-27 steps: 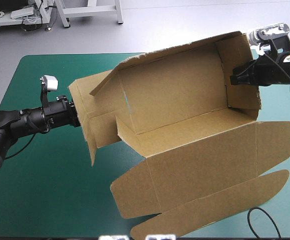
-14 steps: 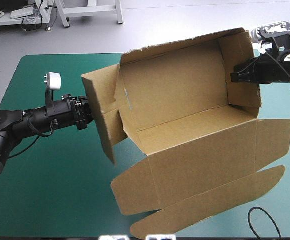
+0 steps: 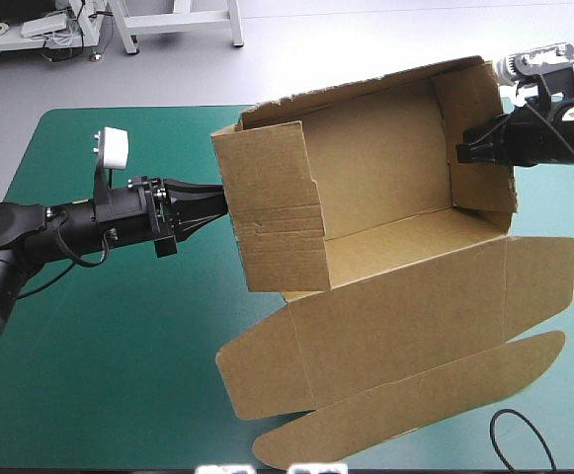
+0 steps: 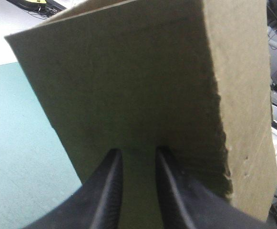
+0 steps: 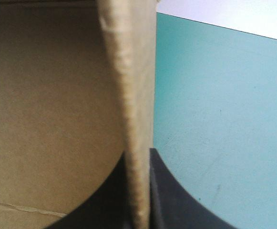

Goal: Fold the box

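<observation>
The brown box (image 3: 385,168) is held tilted above the teal-green table (image 3: 99,355), its back wall and both end walls raised and its lid panel (image 3: 415,316) open toward the near edge. My left gripper (image 3: 222,202) touches the outer face of the left end wall (image 3: 272,222), which stands upright. In the left wrist view that wall (image 4: 128,71) fills the picture ahead of the gripper (image 4: 138,151), whose tips are nearly together against the board. My right gripper (image 3: 461,155) is shut on the right end wall (image 3: 484,138); its edge (image 5: 133,95) runs between the fingers (image 5: 138,157).
Bare teal-green cover lies left of the box and under the left arm. The lid's long tuck flap (image 3: 415,410) reaches close to the table's near edge. Grey floor lies beyond the far edge.
The left end wall has swung from splayed outward to upright, square with the box. My left gripper has moved right, toward the box. The right gripper has held still.
</observation>
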Tool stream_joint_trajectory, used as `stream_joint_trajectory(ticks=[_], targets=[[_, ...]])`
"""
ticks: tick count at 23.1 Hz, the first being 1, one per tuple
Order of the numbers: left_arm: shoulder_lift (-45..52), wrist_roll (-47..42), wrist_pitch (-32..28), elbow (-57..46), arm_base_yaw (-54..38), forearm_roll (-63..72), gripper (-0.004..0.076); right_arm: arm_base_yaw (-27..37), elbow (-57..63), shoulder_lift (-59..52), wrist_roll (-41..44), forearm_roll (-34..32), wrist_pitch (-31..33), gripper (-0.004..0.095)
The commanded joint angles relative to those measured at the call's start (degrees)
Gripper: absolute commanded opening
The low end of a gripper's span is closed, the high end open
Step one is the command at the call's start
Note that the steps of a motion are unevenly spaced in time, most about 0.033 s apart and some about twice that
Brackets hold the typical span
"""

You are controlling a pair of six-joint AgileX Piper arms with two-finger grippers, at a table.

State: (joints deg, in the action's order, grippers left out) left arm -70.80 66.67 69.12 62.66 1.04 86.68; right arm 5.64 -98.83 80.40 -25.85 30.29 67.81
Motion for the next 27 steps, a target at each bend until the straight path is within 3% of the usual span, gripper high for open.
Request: stream_joint_trajectory(ticks=[1,2,12,18,27], targets=[[1.43,-0.77,5.17,1.95,0.47,5.46,0.0316,0.33,-1.77,-1.96,0.66,2.86,-4.06,-0.0016],[1.43,-1.15,5.17,1.95,0.47,6.26,0.0380,0.33,-1.77,-1.96,0.81,2.86,-4.30,-0.0016],[1.43,-0.10,4.89,2.40,7.46,9.72,0.0406,0.33,-1.77,-1.96,1.00,2.45,-5.37,-0.0016],[1.43,-1.20,-1.67,2.40,8.29,6.36,0.0413,0.23,-1.77,-1.96,1.71,2.45,-5.37,-0.0016],[1.43,-3.86,-18.91,6.19,14.90,-1.45,0.0412,0.23,-1.77,-1.96,4.24,1.62,-7.67,-0.0010]])
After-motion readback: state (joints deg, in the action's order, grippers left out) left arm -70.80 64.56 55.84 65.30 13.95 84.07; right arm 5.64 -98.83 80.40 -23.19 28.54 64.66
